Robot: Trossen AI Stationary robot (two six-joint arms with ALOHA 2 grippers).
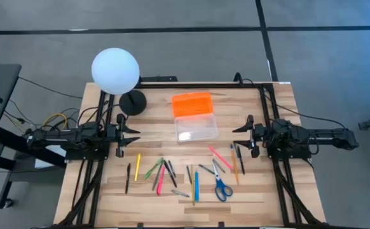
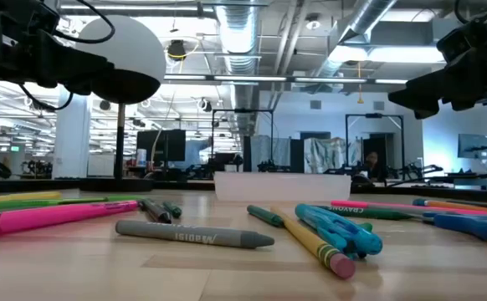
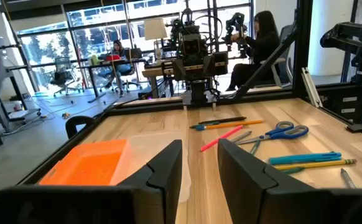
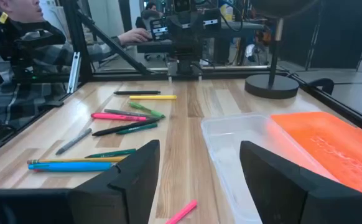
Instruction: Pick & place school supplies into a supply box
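Left gripper (image 1: 133,133): parked at the left edge of the table, its dark fingers (image 3: 162,168) spread apart with nothing between them.
Right gripper (image 1: 239,130): parked at the right edge, facing the left one, jaws wide apart and empty.
Supply box: the small clear plastic rectangular box (image 1: 196,127) lies between the two sets of fingertips, ahead of both. It is open, with its bright orange lid (image 1: 192,104) lying flat just beyond it, touching its far edge.
Box contents: looks empty in both wrist views.
School supplies: the thin pens, pencils and markers (image 1: 163,173) in yellow, pink, green, blue and black are scattered on the wood, off to one side of both grippers; the small blue-handled scissors (image 1: 221,187) lie among them, nearer the right fingers.
Progress: seemingly nothing placed yet; every item is left to pick.
Bystander: a white globe lamp (image 1: 115,70) on a black base stands beyond the left fingers.
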